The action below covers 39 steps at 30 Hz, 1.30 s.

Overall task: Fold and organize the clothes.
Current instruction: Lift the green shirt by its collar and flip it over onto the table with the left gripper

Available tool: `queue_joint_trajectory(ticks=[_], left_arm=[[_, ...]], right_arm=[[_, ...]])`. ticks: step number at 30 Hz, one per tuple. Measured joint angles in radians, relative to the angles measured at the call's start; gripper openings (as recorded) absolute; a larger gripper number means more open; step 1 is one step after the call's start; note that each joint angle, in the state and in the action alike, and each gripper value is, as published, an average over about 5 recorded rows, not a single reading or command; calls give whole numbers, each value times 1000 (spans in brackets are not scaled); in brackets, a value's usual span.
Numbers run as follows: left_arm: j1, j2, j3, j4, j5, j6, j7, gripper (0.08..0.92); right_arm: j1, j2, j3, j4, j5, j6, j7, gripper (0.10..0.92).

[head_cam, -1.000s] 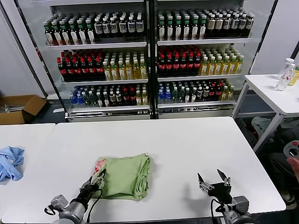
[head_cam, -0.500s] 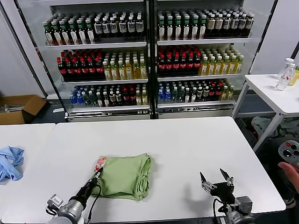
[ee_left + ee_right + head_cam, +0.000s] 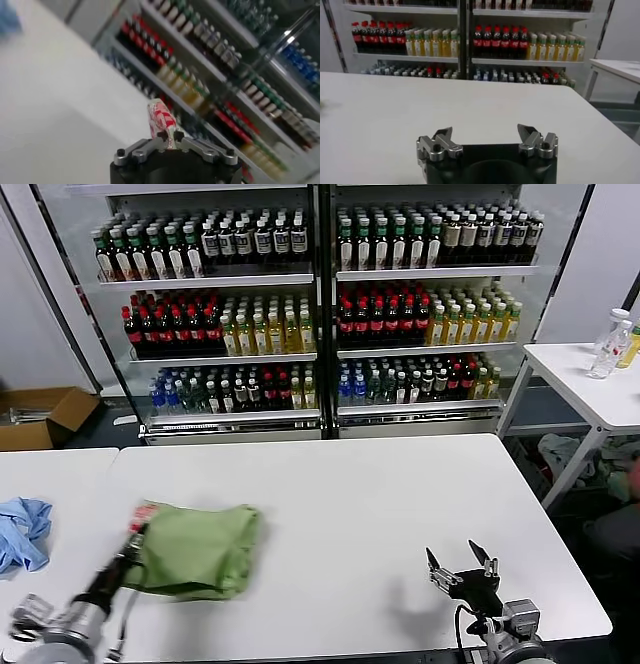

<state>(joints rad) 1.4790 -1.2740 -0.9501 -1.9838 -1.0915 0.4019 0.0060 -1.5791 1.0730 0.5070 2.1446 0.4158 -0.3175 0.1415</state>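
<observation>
The folded sage-green shirt [image 3: 198, 549] lies on the white table [image 3: 360, 504] at the front left, its red-and-white print [image 3: 143, 514] at the left corner. My left gripper [image 3: 132, 536] is shut on that printed edge; in the left wrist view the jaws pinch the red-and-white fabric [image 3: 161, 119] between the fingertips [image 3: 169, 135]. My right gripper [image 3: 461, 565] is open and empty above the table's front right; the right wrist view shows it [image 3: 486, 134] with jaws wide apart over bare tabletop.
A blue cloth [image 3: 22, 529] lies on the neighbouring table at the far left. Drink fridges [image 3: 320, 304] full of bottles stand behind. A side table with bottles [image 3: 610, 344] is at the right. A cardboard box [image 3: 40, 416] sits on the floor at the left.
My left gripper has dragged the shirt to the left across the table, holding its printed edge. The right gripper has stayed in place and open.
</observation>
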Motion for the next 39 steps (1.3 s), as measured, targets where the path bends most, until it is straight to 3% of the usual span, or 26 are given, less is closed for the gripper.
queue_joint_trajectory(ticks=[5, 9, 20, 29, 33, 39], left_arm=[[16, 35, -47, -88, 87, -12, -20, 114], [15, 27, 7, -144, 193, -26, -34, 114], [-74, -104, 429, -135, 472, -36, -98, 114], [-209, -237, 728, 9, 486, -56, -174, 117], [-261, -274, 816, 101, 530, -79, -187, 177], [-292, -298, 887, 171, 642, -126, -179, 347]], right_arm=[[3, -1, -3, 7, 3, 2, -1, 823], [-5, 2, 5, 17, 3, 8, -4, 823], [-33, 18, 47, 57, 2, 11, -6, 823], [-38, 7, 83, 89, 12, 10, -9, 823], [-32, 1, 85, 92, 23, 8, -9, 823], [-7, 1, 61, 85, 49, 6, -5, 823]])
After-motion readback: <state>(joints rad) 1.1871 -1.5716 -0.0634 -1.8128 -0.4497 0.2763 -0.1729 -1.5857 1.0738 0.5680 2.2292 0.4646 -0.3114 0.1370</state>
